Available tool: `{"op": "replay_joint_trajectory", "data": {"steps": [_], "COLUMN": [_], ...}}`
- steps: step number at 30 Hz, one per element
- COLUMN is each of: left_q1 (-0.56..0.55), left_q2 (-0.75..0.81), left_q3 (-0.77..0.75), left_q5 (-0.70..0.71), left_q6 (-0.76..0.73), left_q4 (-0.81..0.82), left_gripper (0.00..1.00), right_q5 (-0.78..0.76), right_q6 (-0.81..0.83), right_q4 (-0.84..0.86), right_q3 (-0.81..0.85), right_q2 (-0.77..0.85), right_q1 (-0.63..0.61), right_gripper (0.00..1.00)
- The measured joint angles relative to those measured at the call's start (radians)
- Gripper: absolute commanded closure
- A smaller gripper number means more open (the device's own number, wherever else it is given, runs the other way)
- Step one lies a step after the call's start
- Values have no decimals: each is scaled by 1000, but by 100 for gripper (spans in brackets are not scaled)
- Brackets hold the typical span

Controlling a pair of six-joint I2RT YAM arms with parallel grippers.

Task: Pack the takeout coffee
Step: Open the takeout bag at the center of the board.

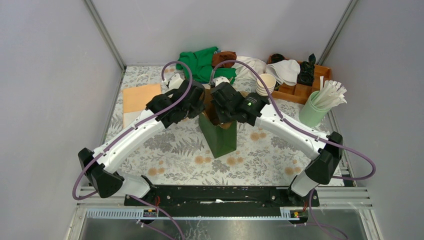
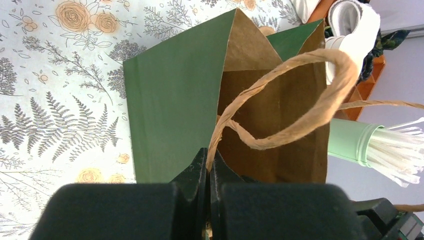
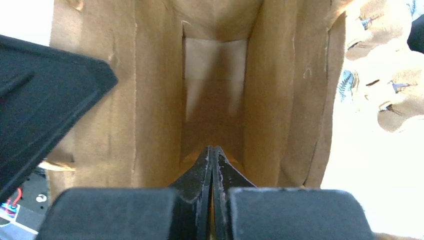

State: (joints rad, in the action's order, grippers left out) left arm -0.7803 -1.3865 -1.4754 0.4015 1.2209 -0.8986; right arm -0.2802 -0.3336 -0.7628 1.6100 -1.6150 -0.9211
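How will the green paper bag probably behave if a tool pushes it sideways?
The green paper bag likely tips easily: it stands tall and narrow, and its inside looks empty. Its thin, creased walls probably buckle rather than push back.

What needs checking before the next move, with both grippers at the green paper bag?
1. The green paper bag with brown lining stands upright: ok.
2. The left gripper is shut on the bag's rim: ok.
3. The right gripper is shut inside the bag's mouth: ok, as far as its wrist view shows.
4. The bag's inside is free: ok, bare bottom in the right wrist view.
5. The brown twine handle is clear of the mouth: not ok, it loops across the opening.
6. The white lidded takeout coffee is located: cannot tell, no clear sighting.
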Motion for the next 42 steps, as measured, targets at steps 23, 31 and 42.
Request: {"op": "replay_joint_trajectory", "data": {"steps": [23, 31, 42], "left_q1": [-14, -40, -59], "left_q2": [0, 0, 14], "left_q3": [-11, -11, -11], "left_q5": [-11, 19, 160], "left_q6": [-124, -152, -198], "left_q4": [-48, -47, -11], "left_gripper": [100, 100, 100], "right_q5": [102, 256, 336], "right_q6": [64, 64, 21], "right_q4": [-388, -494, -556], "right_q3": [230, 284, 223], "right_q2": [-157, -187, -113], "right_q1": [75, 75, 75], "right_gripper": [100, 100, 100]}}
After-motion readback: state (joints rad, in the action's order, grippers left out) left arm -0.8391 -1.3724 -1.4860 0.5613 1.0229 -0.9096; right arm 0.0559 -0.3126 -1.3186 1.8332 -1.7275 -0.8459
